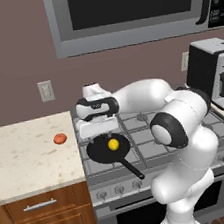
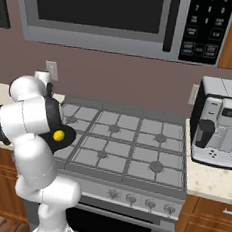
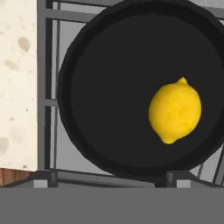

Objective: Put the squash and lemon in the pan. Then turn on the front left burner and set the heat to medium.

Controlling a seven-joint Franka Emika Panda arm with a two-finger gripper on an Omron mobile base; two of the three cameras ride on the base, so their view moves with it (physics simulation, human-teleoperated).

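The black pan (image 1: 101, 155) (image 3: 109, 78) sits on the front left burner (image 1: 95, 171), its long handle pointing toward the stove's front edge; the burner's cap is hidden under it. Inside the pan lies the yellow lemon (image 1: 113, 144) (image 2: 59, 135) (image 3: 175, 111), right of centre in the hand view. On the pale counter to the left of the stove rests the orange-red squash (image 1: 60, 138). My gripper (image 1: 103, 134) (image 3: 111, 179) hovers just above the pan, open, with nothing between its fingers, which stand wide apart.
A row of knobs (image 1: 119, 187) (image 2: 130, 199) runs along the stove's front. A coffee machine (image 1: 215, 74) (image 2: 218, 123) stands on the counter right of the stove. A microwave (image 2: 122, 18) hangs overhead. The counter (image 1: 24, 156) ends at the stove's left side.
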